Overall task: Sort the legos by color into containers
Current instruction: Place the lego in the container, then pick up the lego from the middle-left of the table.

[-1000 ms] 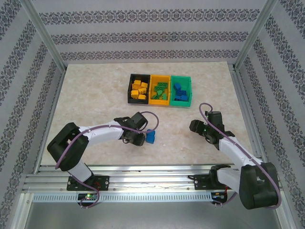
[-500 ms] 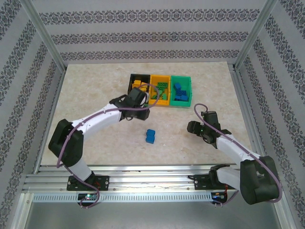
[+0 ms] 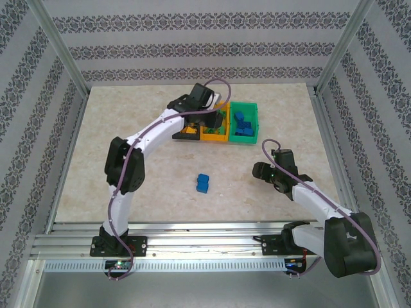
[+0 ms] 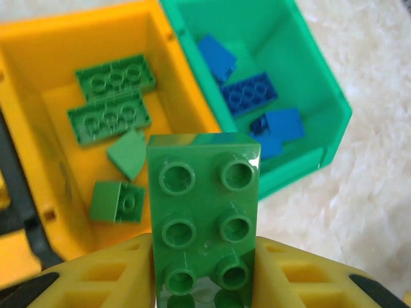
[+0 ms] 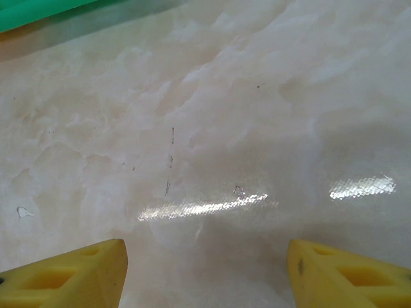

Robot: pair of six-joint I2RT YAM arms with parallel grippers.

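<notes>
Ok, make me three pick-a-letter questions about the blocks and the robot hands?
1. Where is the lone blue brick? A in a bin; B on the table; C in a hand.
2. In the left hand, the held brick is: A blue; B yellow; C green.
3. The right hand is: A open and empty; B shut on a brick; C shut on nothing.
Answers: 1 B, it lies alone on bare table. 2 C, its studs show green. 3 A, its fingers stand apart with table between.
</notes>
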